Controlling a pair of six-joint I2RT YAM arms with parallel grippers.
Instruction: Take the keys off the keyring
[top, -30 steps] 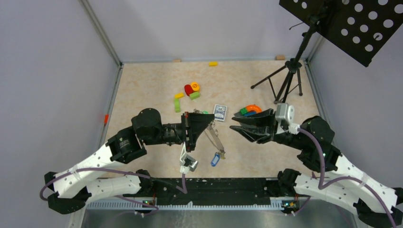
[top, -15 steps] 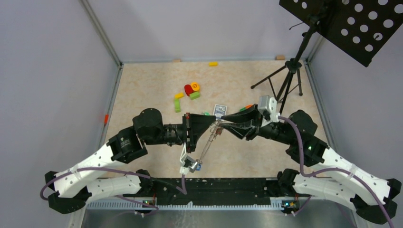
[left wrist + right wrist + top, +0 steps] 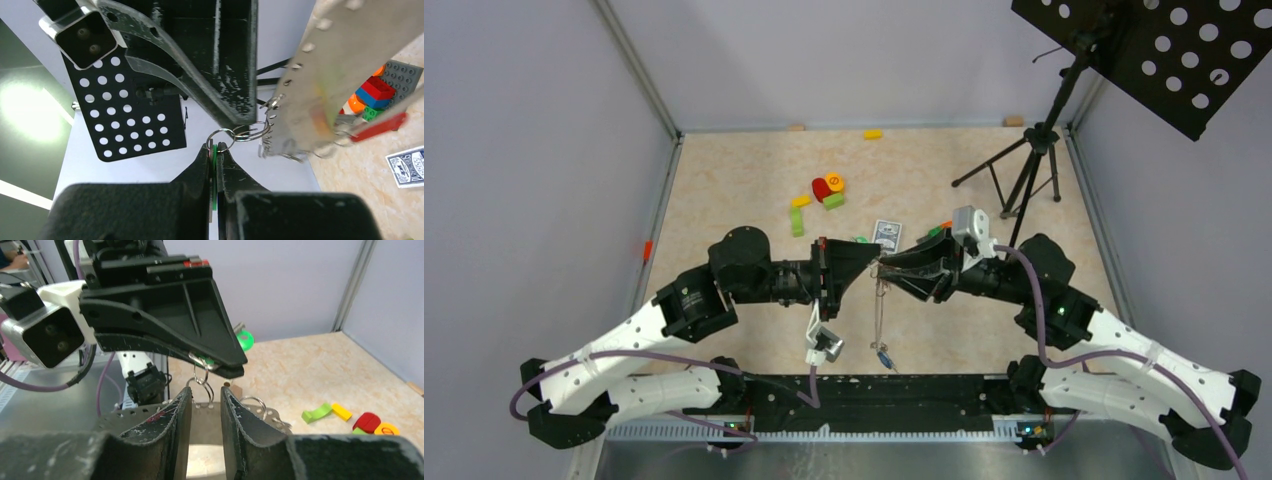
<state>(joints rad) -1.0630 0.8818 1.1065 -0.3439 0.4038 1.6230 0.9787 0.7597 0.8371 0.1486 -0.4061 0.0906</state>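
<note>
Keyring (image 3: 879,310) hangs below left tool (image 3: 216,149) clamped on green tag (image 3: 214,167); right tool (image 3: 206,392) slightly apart.

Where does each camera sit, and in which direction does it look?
Top external: high behind the bases, looking down on the table; both arms show.
Left wrist: faces the right gripper; own fingers below.
Right wrist: faces the left gripper; own fingers below.
Both wrist views share the small rings and green tag.

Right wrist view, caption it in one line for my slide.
Left gripper clamps a green tag while the open right gripper straddles the small ring hanging below it.
</note>
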